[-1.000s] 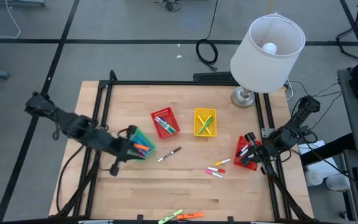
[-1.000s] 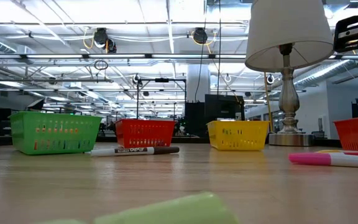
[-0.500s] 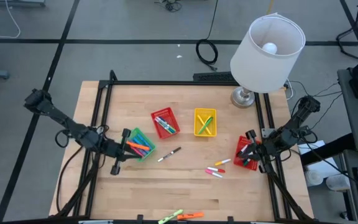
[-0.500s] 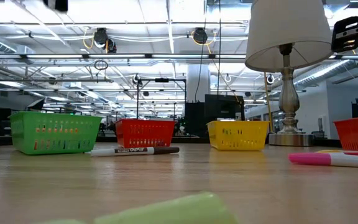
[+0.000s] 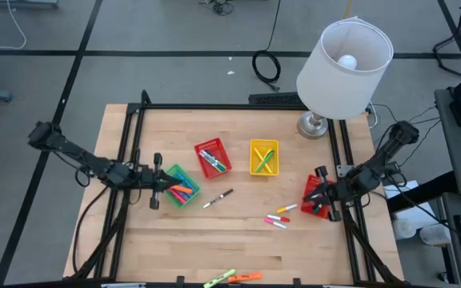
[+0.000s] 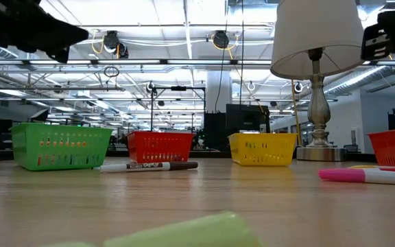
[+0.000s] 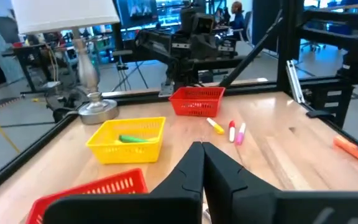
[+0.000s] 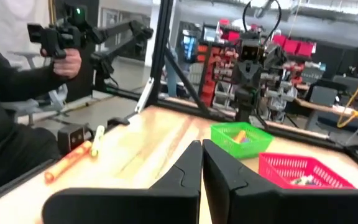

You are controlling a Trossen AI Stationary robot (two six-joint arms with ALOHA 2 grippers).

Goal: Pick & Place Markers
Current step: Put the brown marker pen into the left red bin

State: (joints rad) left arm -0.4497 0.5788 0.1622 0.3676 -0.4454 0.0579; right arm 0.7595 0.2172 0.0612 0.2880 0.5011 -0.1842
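Left arm: since a second ago your left tool has come down and clamped its fingers together; it now hangs over the green basket's 9 o'clock edge, holding nothing.
Left tool: clenched and empty, as your left wrist view shows, fingers touching.
Right arm: you have hardly moved it; the right tool hangs over the red basket at the bench's 3 o'clock edge.
Right tool: clenched, fingers pressed together, nothing between them.
Markers in baskets: you can see several in the green basket, some in the centre red basket, and green and yellow ones in the yellow basket.
Markers loose on the bench: a dark-and-white marker lies just at 3 o'clock of the green basket; a small cluster of pink, red and yellow markers lies at 8 o'clock of the right-hand red basket; green and orange markers lie at the 6 o'clock edge.
Bench: wooden, with a lamp at its 1 o'clock corner.
Beyond the bench: a person's hand grips a control handle in your right wrist view.
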